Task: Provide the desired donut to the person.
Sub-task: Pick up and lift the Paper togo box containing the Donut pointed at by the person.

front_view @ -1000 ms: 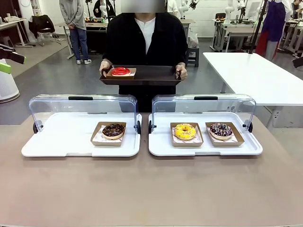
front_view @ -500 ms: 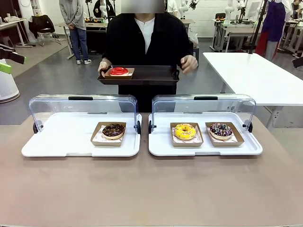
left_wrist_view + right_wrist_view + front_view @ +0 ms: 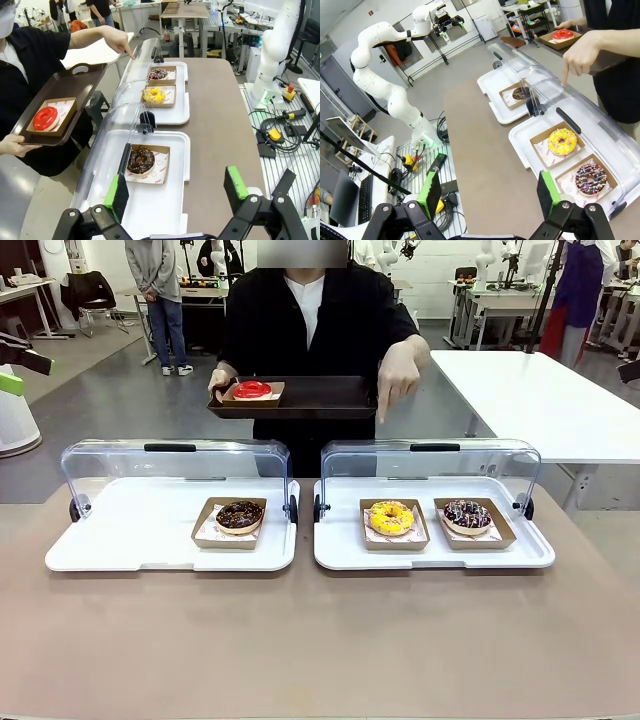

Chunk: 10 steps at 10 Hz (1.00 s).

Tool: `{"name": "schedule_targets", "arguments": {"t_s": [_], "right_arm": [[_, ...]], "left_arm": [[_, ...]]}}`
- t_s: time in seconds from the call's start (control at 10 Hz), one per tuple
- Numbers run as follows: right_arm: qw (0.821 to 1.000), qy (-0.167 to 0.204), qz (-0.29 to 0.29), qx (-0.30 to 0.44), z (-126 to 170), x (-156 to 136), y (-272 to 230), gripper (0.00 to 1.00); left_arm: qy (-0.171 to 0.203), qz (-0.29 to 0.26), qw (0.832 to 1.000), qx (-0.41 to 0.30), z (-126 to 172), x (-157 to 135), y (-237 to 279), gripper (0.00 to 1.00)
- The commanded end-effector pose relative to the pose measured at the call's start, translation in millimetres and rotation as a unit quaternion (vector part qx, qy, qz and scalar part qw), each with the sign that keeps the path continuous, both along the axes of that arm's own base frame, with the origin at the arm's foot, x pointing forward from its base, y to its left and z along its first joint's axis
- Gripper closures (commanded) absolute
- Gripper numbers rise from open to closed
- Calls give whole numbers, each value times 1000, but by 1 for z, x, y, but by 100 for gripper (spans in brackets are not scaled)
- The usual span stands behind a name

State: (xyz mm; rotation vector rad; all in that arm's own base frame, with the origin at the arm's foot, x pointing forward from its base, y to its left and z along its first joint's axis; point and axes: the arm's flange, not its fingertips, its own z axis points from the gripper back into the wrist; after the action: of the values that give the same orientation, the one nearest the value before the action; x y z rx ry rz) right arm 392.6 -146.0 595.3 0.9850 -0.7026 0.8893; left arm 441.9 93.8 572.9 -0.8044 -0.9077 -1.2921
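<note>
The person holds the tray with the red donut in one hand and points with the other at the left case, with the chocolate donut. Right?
Not quite: the front view shows the pointing hand over the right case, nearest the yellow donut. The tray with the red donut is in the other hand, as you said.

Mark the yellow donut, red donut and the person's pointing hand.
yellow donut (image 3: 381, 518), front view, left side of its ring.
red donut (image 3: 242, 391), front view, left side of its ring.
pointing hand (image 3: 398, 373), front view, its back.
</note>
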Motion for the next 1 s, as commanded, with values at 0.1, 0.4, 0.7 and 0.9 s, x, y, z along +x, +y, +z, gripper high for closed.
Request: {"name": "schedule_targets", "arguments": {"t_s": [0.1,0.4,0.7,0.9], "right_arm": [[1000,-3,1,5,0,1,1,0],[1000,-3,1,5,0,1,1,0],[1000,-3,1,5,0,1,1,0],[1000,-3,1,5,0,1,1,0]], "left_arm": [[-3,2,1000,-3,1,-1,0,0],[-3,2,1000,-3,1,-1,0,0],[-3,2,1000,-3,1,-1,0,0],[-3,2,1000,-3,1,-1,0,0]]}}
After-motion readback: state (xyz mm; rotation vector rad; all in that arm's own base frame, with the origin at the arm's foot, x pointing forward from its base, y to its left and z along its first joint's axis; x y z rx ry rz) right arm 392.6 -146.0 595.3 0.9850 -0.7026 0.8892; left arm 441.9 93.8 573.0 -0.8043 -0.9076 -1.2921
